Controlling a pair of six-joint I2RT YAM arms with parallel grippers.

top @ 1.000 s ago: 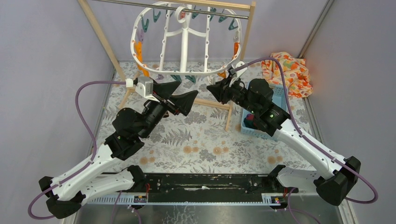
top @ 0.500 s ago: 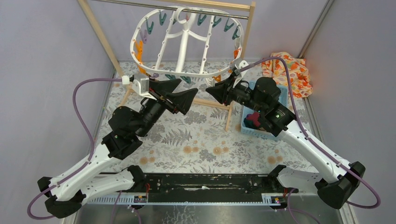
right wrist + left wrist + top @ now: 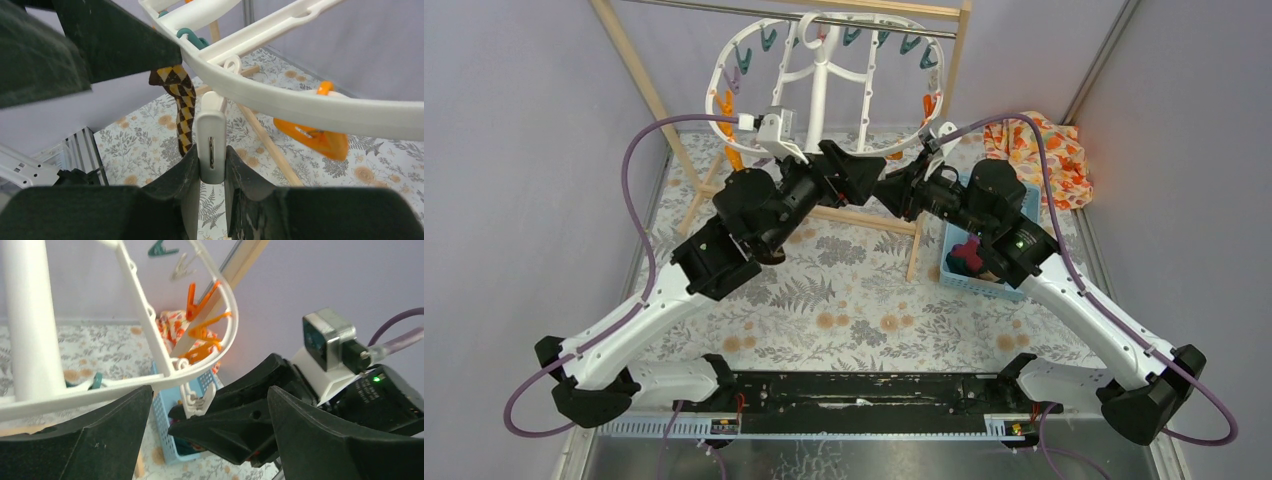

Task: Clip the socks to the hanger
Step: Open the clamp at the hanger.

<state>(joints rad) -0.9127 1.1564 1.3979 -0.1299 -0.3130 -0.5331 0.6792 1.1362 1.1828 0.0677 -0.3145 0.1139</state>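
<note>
The white oval hanger point(image 3: 824, 75) hangs from the rack's rail, with teal, orange and purple pegs. My right gripper point(image 3: 889, 188) is shut on a white peg point(image 3: 211, 145) that dangles from the hanger's near rim point(image 3: 300, 107). My left gripper point(image 3: 862, 172) is open, with its jaws wide apart point(image 3: 210, 390) either side of the right gripper's tip and the white peg point(image 3: 197, 402). The brown sock with tan checks point(image 3: 181, 97) hangs at the hanger's left side, well away from the peg. Its top is hidden behind a left finger point(image 3: 115, 40). The magenta sock point(image 3: 965, 255) lies in the blue basket.
The wooden rack point(image 3: 639, 75) with a metal rail point(image 3: 874, 25) stands at the back, and its low bars cross the floral mat. The blue basket point(image 3: 1024, 197) sits under my right arm. The orange floral cloth point(image 3: 1039, 150) is at the back right. Orange pegs point(image 3: 312, 137) hang beside the white peg.
My left arm has swung up and to the right, and its open gripper now meets the right gripper under the hanger's near rim. The hanger has tilted back. The right gripper has hardly moved.
</note>
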